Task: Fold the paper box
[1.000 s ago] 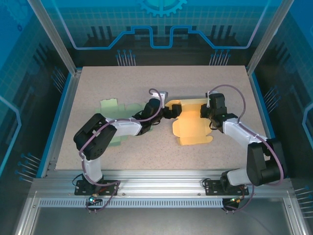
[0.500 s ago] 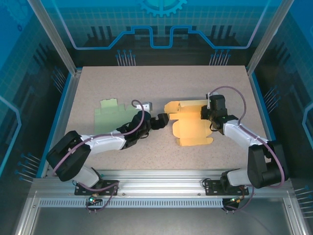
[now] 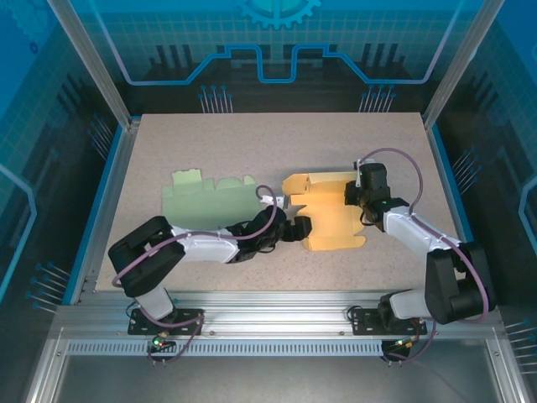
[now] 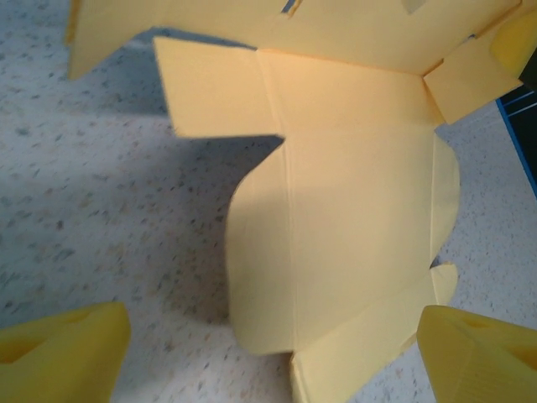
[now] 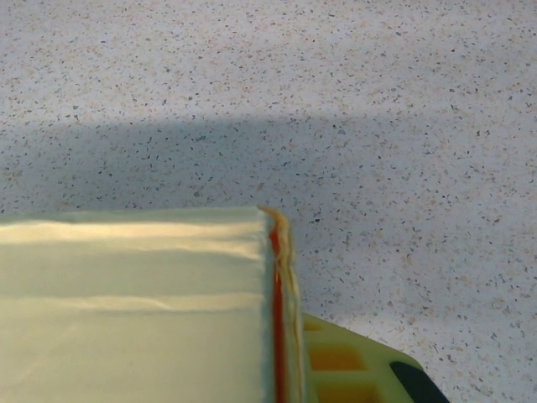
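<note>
Now: box point(image 3: 331, 220) lies on desk point(image 3: 277, 143), 3 o'clock of centre; left pincer point(image 3: 300, 227) released, fingers point(image 4: 67, 348) spread at box's 8 o'clock edge; right pincer point(image 3: 357, 201) clenched on its 3 o'clock edge.

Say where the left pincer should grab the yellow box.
Take the curved flap on the left edge of the yellow box, coming from the left. It juts thin toward the open left pincer and seems lifted, casting a shadow, so a finger could likely slide under. The right pincer clamps the opposite side.
</note>
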